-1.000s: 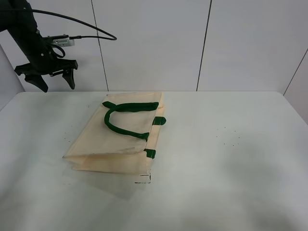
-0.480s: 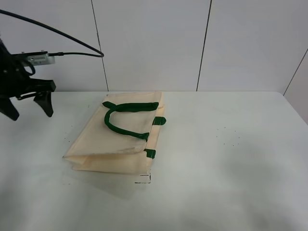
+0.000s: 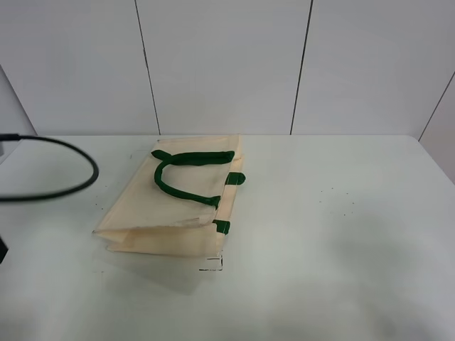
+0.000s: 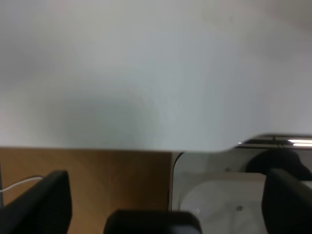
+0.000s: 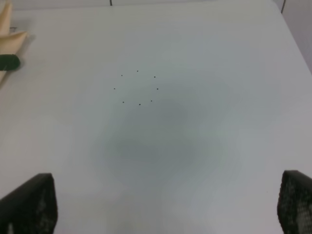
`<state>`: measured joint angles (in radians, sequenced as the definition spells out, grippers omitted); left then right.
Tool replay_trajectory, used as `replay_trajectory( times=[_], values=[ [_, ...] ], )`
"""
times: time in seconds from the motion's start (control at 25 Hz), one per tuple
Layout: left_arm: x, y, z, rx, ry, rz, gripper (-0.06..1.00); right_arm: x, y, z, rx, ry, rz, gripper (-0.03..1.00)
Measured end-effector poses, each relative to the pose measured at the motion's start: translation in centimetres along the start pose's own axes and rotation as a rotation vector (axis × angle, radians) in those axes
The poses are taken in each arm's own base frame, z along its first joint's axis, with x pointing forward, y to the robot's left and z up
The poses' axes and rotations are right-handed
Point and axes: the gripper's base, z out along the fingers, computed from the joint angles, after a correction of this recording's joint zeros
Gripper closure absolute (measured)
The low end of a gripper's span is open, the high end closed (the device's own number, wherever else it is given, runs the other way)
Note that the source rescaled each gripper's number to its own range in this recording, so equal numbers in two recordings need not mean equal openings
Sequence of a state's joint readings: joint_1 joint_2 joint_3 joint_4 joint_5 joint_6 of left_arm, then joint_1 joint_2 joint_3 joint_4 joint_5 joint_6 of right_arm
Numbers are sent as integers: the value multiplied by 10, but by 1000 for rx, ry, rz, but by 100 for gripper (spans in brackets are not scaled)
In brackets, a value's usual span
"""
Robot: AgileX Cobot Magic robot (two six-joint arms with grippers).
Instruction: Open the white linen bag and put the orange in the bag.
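The white linen bag [image 3: 170, 209] lies flat and folded on the table, left of centre, with its dark green handles [image 3: 186, 175] on top. A corner of it and a green tab [image 5: 9, 62] show at the edge of the right wrist view. The orange is in no view. My left gripper [image 4: 165, 192] is open and empty, past the table's near edge, over a wooden floor. My right gripper [image 5: 163, 197] is open and empty above bare table, right of the bag. Neither gripper shows in the exterior view.
The white table [image 3: 334, 234] has small dark specks [image 5: 139, 89] right of the bag. A black cable [image 3: 71, 186] loops in over the table's left side. White wall panels stand behind. A pale rounded object [image 4: 219, 202] sits below the table edge in the left wrist view.
My left arm has swung from the back left corner down and left out of the exterior view; only its cable still shows. The bag has not moved.
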<state>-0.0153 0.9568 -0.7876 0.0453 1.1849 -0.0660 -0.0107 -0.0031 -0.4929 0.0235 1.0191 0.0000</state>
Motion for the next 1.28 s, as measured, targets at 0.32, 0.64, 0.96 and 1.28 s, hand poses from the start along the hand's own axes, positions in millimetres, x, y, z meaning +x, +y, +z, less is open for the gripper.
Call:
replay_trajectory(
  times=[0.32, 0.64, 0.96, 1.28],
  values=[
    [94, 4, 9, 24, -357, -3, -5, 0, 0, 0, 0, 0, 0, -3],
    [142, 5, -5, 71, -729, -18, -5, 0, 0, 0, 0, 0, 0, -3],
    [150, 5, -6, 72, -783, -15, -5, 0, 0, 0, 0, 0, 0, -3],
    [150, 5, -6, 74, -783, -12, -5, 0, 0, 0, 0, 0, 0, -3]
  ],
)
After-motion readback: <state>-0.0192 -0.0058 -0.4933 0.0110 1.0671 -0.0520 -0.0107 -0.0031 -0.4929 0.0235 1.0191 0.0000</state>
